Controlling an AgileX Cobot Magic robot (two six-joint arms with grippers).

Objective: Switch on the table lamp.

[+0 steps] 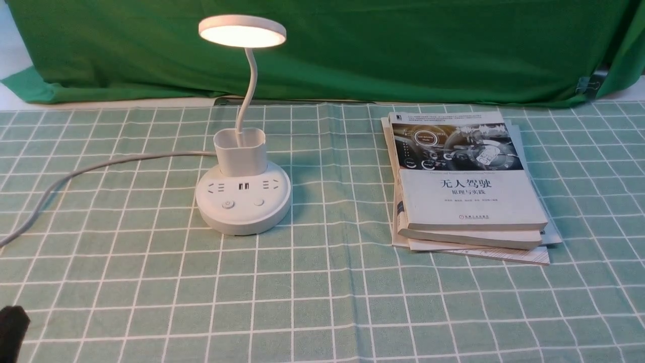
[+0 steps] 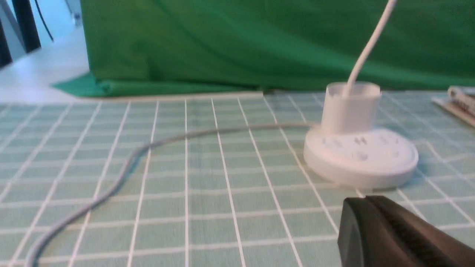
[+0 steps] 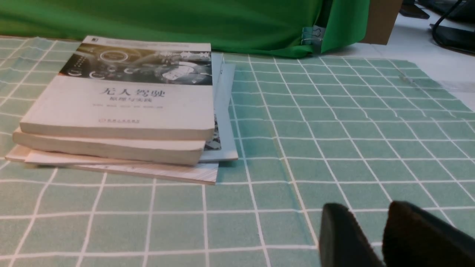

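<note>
The white table lamp [image 1: 243,201] stands left of the table's middle, and its flat disc head [image 1: 242,31] glows on the curved gooseneck. Two buttons [image 1: 228,204] sit on the front of its round base, below the sockets and the cup holder. Its grey cord [image 1: 101,164] runs off to the left. My left gripper [image 2: 365,200] is shut and holds nothing. It is held well above the cloth, short of the lamp base [image 2: 362,157], and only a black tip [image 1: 12,327] of it shows in the front view. My right gripper [image 3: 367,207] is open and holds nothing, well above the cloth.
A stack of books [image 1: 463,186] lies right of the lamp, also seen in the right wrist view as books [image 3: 122,107]. A green backdrop cloth [image 1: 352,50] hangs along the table's far edge. The checked tablecloth [image 1: 322,302] covers the table.
</note>
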